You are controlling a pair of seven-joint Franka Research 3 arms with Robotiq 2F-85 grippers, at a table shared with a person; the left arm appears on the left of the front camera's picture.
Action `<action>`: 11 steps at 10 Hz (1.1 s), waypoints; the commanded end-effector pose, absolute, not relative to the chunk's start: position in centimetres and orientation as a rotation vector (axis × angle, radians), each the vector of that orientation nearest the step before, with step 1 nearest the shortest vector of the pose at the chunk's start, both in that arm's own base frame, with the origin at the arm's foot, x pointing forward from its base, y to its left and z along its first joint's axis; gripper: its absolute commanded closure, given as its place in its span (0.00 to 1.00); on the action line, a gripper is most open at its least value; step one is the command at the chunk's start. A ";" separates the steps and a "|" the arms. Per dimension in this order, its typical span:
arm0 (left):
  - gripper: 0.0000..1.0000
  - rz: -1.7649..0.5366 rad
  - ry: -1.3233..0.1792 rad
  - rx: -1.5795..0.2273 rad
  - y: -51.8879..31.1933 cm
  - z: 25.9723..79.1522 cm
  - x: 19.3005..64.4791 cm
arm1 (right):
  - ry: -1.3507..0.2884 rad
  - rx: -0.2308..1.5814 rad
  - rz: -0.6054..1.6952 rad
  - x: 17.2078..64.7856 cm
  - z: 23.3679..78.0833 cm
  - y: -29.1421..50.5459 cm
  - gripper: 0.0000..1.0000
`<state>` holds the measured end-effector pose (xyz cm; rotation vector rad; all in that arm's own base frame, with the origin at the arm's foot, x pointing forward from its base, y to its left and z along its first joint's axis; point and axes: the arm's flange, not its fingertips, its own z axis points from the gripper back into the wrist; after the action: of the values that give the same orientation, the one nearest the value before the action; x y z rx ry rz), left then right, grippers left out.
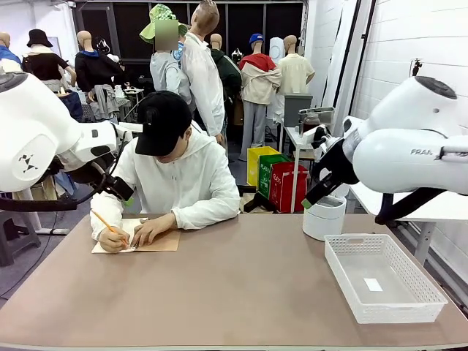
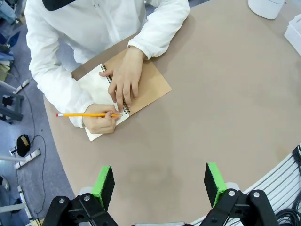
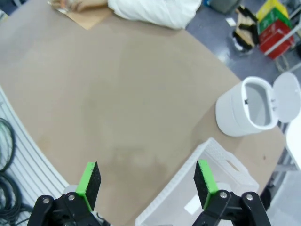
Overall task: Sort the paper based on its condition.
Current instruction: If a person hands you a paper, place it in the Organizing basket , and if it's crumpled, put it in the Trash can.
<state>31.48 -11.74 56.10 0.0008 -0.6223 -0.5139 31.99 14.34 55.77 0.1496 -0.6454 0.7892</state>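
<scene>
A white brick wall (image 1: 398, 66) borders the grey floor (image 1: 33, 267)

Notebook (image 2: 153, 84), pencil (image 2: 87, 115), basket (image 1: 398, 311) (1 scrap (image 1: 373, 284)), bin (image 1: 324, 219).

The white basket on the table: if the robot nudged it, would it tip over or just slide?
Probably slide: the basket is low and wide, sitting flat on the smooth table. It looks like thin perforated plastic holding only a small paper scrap, so likely light and easily shoved. Its mesh walls might flex if squeezed.
</scene>
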 end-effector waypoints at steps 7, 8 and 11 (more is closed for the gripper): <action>0.00 -0.557 -0.566 -0.052 -11.1 53.0 29.7 | -0.737 0.283 0.876 30.3 55.6 12.5 0.00; 0.00 -0.522 -0.589 -0.022 -11.8 55.7 31.2 | -0.726 0.279 0.850 31.3 57.8 12.5 0.00; 0.00 -0.522 -0.589 -0.022 -11.8 55.7 31.2 | -0.726 0.279 0.850 31.3 57.8 12.5 0.00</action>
<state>31.20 -11.87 55.61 -0.0187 -0.5824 -0.5257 31.25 12.54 57.80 0.2739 -0.7261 0.8524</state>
